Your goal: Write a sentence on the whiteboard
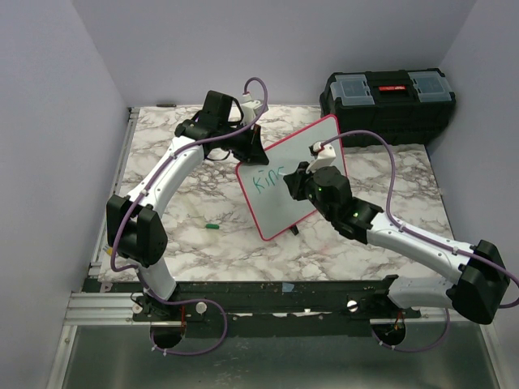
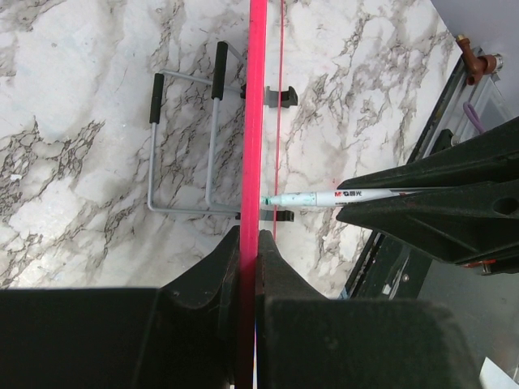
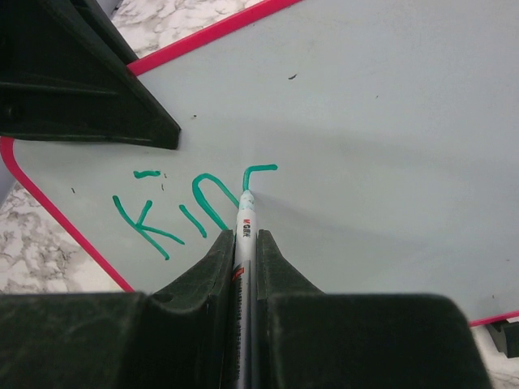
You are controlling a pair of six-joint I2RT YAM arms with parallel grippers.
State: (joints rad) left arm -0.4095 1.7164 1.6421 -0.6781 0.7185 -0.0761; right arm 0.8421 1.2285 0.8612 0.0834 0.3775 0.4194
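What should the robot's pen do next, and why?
Probably draw the stroke onward with the marker to finish the fourth letter. The green lettering on the whiteboard reads only "Kin" plus a small hook, and the tip sits at that hook's end. The right claw grips the marker, and the left claw clamps the board's red rim.

Even, diffuse overhead light is filling all three views; exposure is sitting bright. The marker (image 3: 246, 219) is casting a soft shadow rightward across the whiteboard (image 3: 389, 105). Focus is reading sharp throughout.
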